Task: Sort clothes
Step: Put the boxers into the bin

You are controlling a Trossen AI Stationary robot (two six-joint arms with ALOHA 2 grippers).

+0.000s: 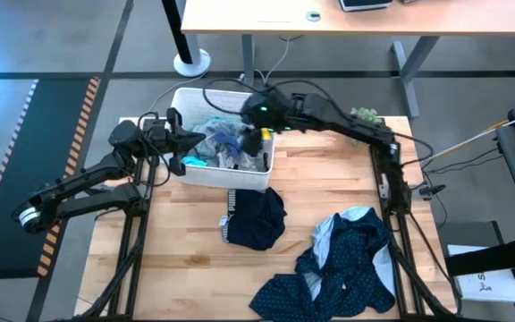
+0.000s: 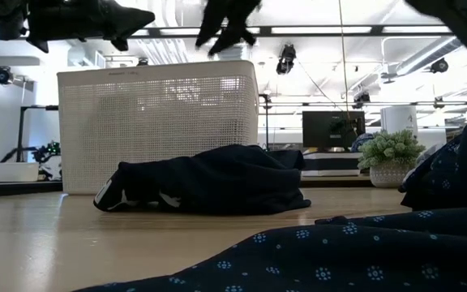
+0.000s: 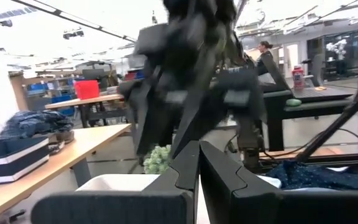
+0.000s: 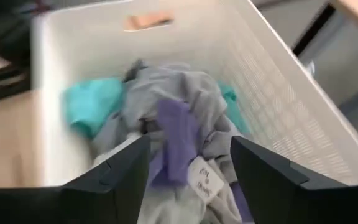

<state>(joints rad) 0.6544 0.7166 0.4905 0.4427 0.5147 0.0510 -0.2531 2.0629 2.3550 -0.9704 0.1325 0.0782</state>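
Note:
The white ribbed basket (image 1: pixel 224 170) stands at the table's far left and holds a heap of grey, teal and light blue clothes (image 4: pixel 166 124). My right gripper (image 4: pixel 188 174) hovers open above that heap, nothing between its fingers. My left gripper (image 3: pixel 199 171) is shut and empty, raised by the basket's left wall. A black garment (image 1: pixel 256 219) with a white striped band lies bunched on the table in front of the basket. A navy dotted garment (image 1: pixel 347 264) lies crumpled at the near right, over a light blue piece (image 1: pixel 329 233).
A small fuzzy green plant (image 2: pixel 389 158) stands at the table's far right corner. Bare wood (image 1: pixel 177 255) lies at the near left. A desk (image 1: pixel 356 18) stands beyond the table, and a person (image 3: pixel 267 53) shows far back in the room.

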